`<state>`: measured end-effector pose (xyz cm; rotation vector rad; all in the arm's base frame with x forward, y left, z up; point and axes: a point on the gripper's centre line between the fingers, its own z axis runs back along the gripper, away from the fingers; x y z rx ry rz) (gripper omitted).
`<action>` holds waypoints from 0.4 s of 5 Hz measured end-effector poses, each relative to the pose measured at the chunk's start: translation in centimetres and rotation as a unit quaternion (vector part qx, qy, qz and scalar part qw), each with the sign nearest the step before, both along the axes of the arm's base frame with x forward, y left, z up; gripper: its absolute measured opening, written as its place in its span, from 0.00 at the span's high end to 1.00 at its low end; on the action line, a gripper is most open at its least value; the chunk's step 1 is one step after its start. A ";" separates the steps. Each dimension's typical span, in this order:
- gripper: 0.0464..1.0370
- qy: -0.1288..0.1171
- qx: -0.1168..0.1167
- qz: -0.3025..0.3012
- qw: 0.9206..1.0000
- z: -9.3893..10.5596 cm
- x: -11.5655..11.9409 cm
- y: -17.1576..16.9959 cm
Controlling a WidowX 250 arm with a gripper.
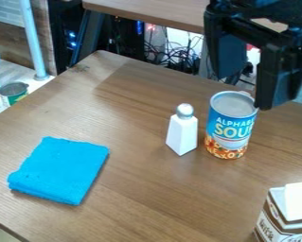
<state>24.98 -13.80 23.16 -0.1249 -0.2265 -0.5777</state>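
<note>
Soup can (229, 130), blue with orange at its base, standing upright right of centre in the frame. Largest is the brown wooden worktop (140, 189) beneath it, crossing most of the frame. My black gripper (249, 89) hangs at upper right, near the can's top, with my two fingers spread apart. A folded bright blue cloth (61, 170) lies at lower left. A brown-and-white carton (298, 203) stands in the lower right corner. Smallest, a white shaker (182, 131) with a silvery top stands upright just left of the can.

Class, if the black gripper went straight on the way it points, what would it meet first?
Probably the blue-labelled can, which shows just below the gripper, though one view leaves depth unclear.
</note>
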 end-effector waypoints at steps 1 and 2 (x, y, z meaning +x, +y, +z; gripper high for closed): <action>0.03 0.012 0.006 0.000 1.000 -0.7 0.0 0.0; 0.03 0.050 0.030 0.019 0.998 -3.7 2.4 2.4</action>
